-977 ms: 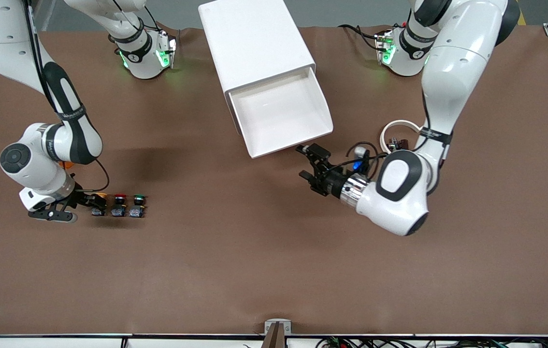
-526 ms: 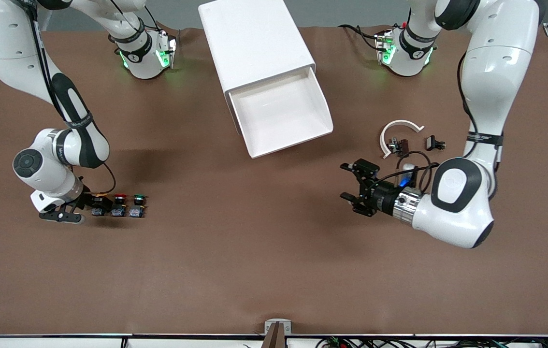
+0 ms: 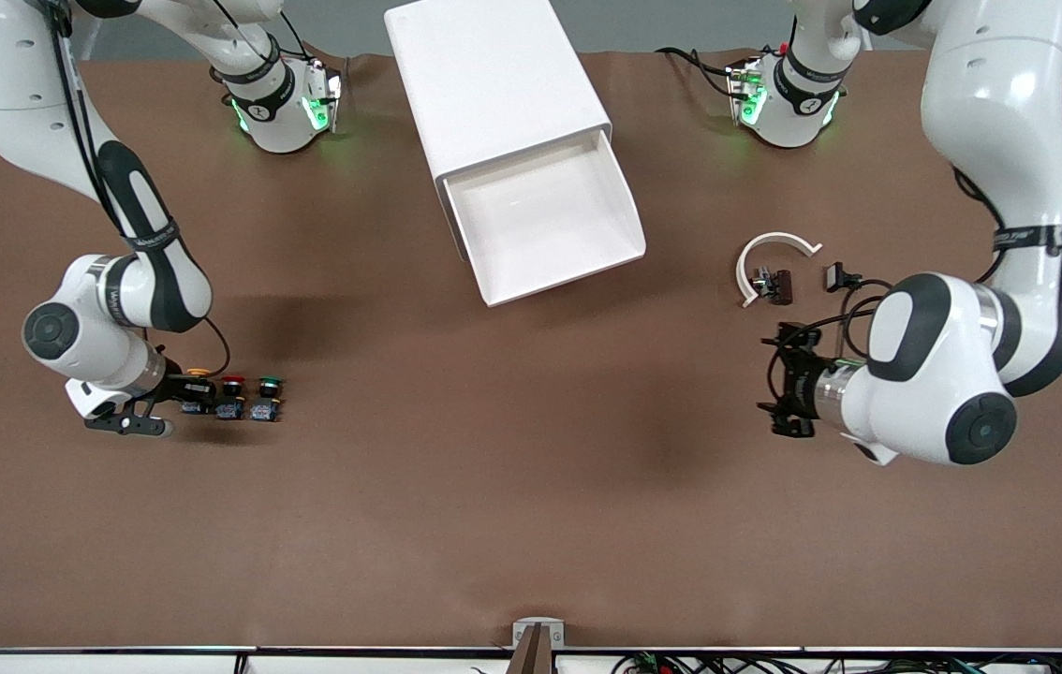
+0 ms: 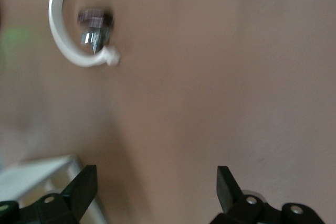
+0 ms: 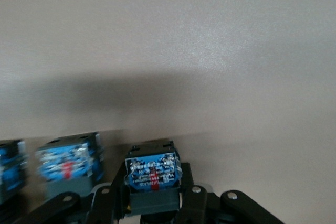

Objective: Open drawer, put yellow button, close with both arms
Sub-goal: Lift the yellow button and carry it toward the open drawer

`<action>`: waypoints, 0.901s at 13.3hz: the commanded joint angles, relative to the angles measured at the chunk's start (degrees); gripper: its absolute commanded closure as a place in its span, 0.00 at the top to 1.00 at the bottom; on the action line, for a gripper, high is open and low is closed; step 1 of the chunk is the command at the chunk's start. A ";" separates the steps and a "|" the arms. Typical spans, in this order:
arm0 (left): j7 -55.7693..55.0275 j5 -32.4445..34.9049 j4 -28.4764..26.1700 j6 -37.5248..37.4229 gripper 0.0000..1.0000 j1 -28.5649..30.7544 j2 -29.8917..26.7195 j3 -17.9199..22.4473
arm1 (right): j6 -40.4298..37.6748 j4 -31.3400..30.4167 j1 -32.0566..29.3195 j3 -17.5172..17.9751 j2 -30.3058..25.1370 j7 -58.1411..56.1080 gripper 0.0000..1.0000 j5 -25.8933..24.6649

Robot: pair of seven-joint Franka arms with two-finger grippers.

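Front view: the drawer (image 3: 545, 220) is standing pulled out of the white cabinet (image 3: 494, 80) at 12 o'clock on the brown table (image 3: 494, 505), its tray bare. At 9 o'clock the right gripper (image 3: 177, 398) is sitting low at the end of a row of three push-button switches, its fingers bracketing the yellow button (image 3: 197, 374); the red-capped switch (image 3: 231, 382) and the green-capped switch (image 3: 270, 383) are lining up just beside it toward the table's middle. At 3 o'clock the left gripper (image 3: 786, 388) is hovering over bare table with its fingers spread wide and nothing between them. A white C-shaped clip (image 3: 770, 257), a small dark fitting (image 3: 774, 281) and a small black part (image 3: 840, 276) are lying near it.

Left wrist view: the spread fingertips (image 4: 81, 187) are framing bare tabletop, with the clip and fitting ahead and a corner of the drawer at the edge.

Right wrist view: the button's blue-labelled base is sitting between the fingers (image 5: 191, 198), which appear to be pressing its sides; two neighbouring bases are showing alongside.

The grip is looking centred; a straight vertical lift is advisable before travelling toward 12 o'clock, so the red-capped neighbour is not toppled.

Count: two arms, three switches, one open drawer.
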 commanded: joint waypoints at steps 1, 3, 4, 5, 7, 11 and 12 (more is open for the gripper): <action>7.37 7.28 -1.08 0.84 1.00 0.06 -3.95 0.36 | -15.43 7.60 0.70 0.66 -3.83 0.84 0.00 2.07; 18.50 10.20 -1.17 2.68 1.00 0.24 -6.24 0.19 | -25.81 11.65 3.59 0.66 -7.16 6.44 0.00 2.77; 26.13 10.29 -1.34 3.30 1.00 0.24 -7.29 0.36 | -29.86 12.71 5.79 0.66 -9.27 10.65 0.00 2.77; 33.00 10.29 -1.34 3.31 1.00 0.50 -7.83 0.37 | -33.47 13.07 8.07 0.66 -11.46 15.65 0.00 2.86; 45.05 9.95 -1.96 3.40 1.00 2.78 -10.55 -0.16 | -39.19 13.08 14.04 0.66 -16.38 27.16 0.00 6.35; 62.65 10.38 -6.16 2.96 1.00 4.02 -16.95 -0.25 | -41.42 13.77 27.48 0.74 -21.24 48.78 0.00 8.13; 65.90 10.38 -7.05 2.96 1.00 4.19 -18.45 -0.25 | -41.50 15.26 30.39 0.66 -21.24 53.97 0.00 9.87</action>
